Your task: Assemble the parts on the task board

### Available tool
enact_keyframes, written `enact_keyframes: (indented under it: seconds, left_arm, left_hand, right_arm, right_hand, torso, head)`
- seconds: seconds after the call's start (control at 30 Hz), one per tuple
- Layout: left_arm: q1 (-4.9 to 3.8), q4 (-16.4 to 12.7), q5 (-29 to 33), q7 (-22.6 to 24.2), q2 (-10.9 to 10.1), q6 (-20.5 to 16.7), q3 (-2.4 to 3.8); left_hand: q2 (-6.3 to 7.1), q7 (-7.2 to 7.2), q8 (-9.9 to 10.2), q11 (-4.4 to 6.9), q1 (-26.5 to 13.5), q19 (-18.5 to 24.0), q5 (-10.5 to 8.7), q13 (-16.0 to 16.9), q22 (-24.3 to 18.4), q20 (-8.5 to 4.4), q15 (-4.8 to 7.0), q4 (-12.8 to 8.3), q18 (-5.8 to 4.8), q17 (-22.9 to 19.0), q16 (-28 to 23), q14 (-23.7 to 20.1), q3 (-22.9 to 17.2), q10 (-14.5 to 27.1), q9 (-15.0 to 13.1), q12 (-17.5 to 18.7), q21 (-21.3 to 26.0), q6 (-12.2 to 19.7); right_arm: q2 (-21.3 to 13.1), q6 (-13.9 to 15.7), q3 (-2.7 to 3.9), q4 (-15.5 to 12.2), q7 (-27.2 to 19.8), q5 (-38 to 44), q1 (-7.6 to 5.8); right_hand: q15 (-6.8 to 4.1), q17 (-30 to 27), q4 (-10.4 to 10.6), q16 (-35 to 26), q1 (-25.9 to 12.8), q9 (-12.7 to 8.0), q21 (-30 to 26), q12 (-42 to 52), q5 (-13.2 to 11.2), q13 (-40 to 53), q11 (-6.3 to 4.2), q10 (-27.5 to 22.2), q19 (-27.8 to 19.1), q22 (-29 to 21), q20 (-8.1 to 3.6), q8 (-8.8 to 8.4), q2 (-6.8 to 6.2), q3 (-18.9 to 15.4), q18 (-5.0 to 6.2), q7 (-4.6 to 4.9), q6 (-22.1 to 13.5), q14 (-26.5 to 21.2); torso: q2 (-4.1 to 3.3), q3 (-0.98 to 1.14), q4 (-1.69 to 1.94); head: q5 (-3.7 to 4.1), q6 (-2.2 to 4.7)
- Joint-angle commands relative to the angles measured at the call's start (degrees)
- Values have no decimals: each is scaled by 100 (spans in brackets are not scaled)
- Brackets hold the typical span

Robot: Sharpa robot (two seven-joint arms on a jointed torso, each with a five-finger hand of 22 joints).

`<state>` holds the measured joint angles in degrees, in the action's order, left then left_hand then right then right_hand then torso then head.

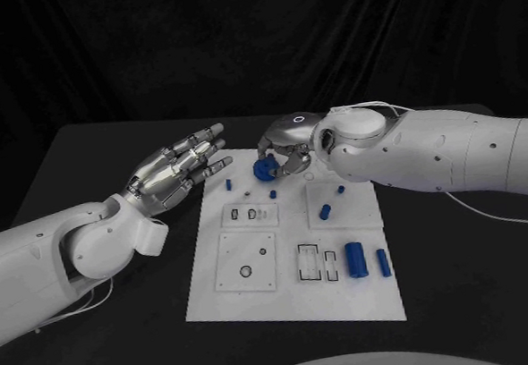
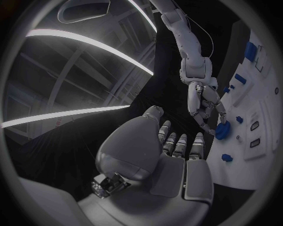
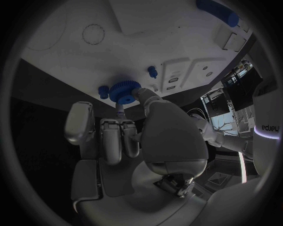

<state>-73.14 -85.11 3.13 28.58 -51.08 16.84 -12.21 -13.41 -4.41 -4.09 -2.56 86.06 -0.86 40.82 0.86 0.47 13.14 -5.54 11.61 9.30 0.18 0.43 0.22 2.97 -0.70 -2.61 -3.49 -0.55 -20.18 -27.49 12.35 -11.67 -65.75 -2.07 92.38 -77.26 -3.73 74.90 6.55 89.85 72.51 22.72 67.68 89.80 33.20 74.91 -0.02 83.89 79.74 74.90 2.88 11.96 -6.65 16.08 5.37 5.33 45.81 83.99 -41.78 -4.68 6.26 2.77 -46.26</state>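
Gear (image 1: 262, 170) looks small, hard and light; my right hand (image 1: 288, 146) pinches its toothed rim, left hand (image 1: 182, 169) spread empty beside.

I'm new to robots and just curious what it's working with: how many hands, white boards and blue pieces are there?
Hands: 2, left hand and right hand
White task board: 1
Blue gear: 1, held by the right hand
Other blue pieces: 6 clearly seen
Total: 10
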Motion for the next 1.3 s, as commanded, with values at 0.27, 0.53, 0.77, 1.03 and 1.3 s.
enact_keyframes:
  seconds: [0.27,0.53,0.77,1.03,1.3]
  left_arm:
    - [23,21,-4,42,28,116,5]
    - [34,29,-4,40,27,119,5]
    - [41,32,-4,37,23,116,5]
    - [48,31,-4,31,19,117,5]
    - [54,22,-4,31,8,117,5]
  left_hand:
    - [-11,-16,-32,-35,1,-21,20,4,7,36,-50,15,103,6,23,-2,-38,-11,4,-13,-21,41]
    - [-11,-16,-32,-35,1,-21,20,4,7,36,-50,15,103,6,23,-2,-38,-11,4,-13,-21,41]
    - [-14,-18,-32,-37,-1,-21,19,3,7,38,-53,11,103,5,21,-3,-50,-10,5,-13,-21,45]
    - [-14,-18,-32,-37,-1,-21,19,3,7,38,-53,11,103,5,21,-3,-50,-10,5,-13,-21,45]
    - [-14,-18,-32,-37,-1,-21,19,3,7,38,-53,11,103,5,21,-3,-50,-10,5,-13,-21,45]
  right_arm:
    - [35,-205,-18,20,0,21,61]
    - [37,-235,-18,40,6,21,65]
    - [16,-244,-18,49,14,21,67]
    - [-10,-290,-18,57,43,21,69]
    - [-70,-232,-18,54,43,21,74]
  right_hand:
    - [23,1510,-23,15,-5,-203,-120,20,-90,1509,5,611,-54,85,-8,-296,-5,71,3,-1,-223,601]
    - [-3,1510,-70,15,-4,-468,-214,20,-108,1509,-26,611,-74,69,-29,-649,12,88,15,-36,-600,601]
    - [-5,1510,-90,15,9,-543,-222,20,-95,1509,-26,611,-69,75,-32,-719,33,101,14,-33,-671,601]
    - [-4,1510,-101,15,6,-711,-240,20,-81,1509,-23,611,-68,77,-33,-798,56,111,15,-22,-940,601]
    - [24,1510,-45,15,-101,-707,-273,20,-38,1509,12,611,-67,85,-14,-727,142,127,16,20,-508,601]
  torso:
    - [-2,-3,4]
    - [-2,-6,6]
    - [-2,-2,1]
    - [-3,-1,-1]
    - [-3,0,0]
  head:
    - [-6,-18]
    - [-6,-33]
    - [-3,-46]
    - [-9,-48]
    - [-20,-35]
